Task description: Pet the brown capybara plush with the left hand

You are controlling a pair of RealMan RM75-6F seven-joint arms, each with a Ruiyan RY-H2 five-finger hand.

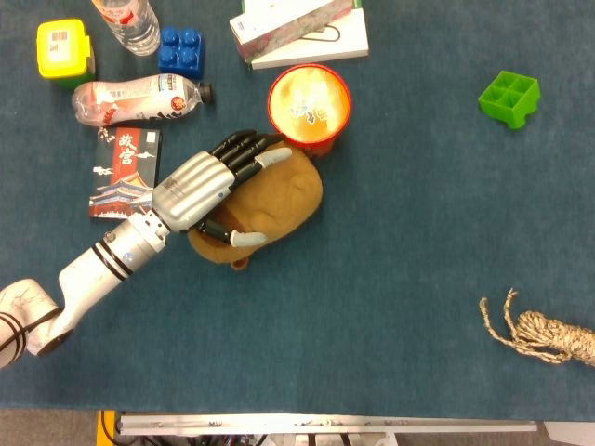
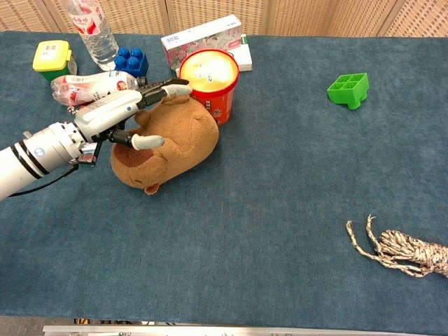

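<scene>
The brown capybara plush (image 1: 279, 197) lies on the blue cloth just in front of a red cup, its head toward the near left. My left hand (image 1: 202, 186) is stretched flat over the plush's left side, fingers (image 1: 249, 147) spread and reaching toward the cup, thumb (image 1: 244, 239) over the head. In the chest view the hand (image 2: 120, 113) hovers at the top of the plush (image 2: 175, 140); its thumb lies against the fur, while contact of the fingers is unclear. It holds nothing. My right hand shows in neither view.
The red cup (image 1: 309, 107) stands against the plush's far end. A lying bottle (image 1: 139, 99), card pack (image 1: 125, 172), blue brick (image 1: 180, 48), yellow box (image 1: 65, 51) and tissue box (image 1: 297, 28) crowd the far left. Green tray (image 1: 509, 98) far right, rope (image 1: 544, 334) near right.
</scene>
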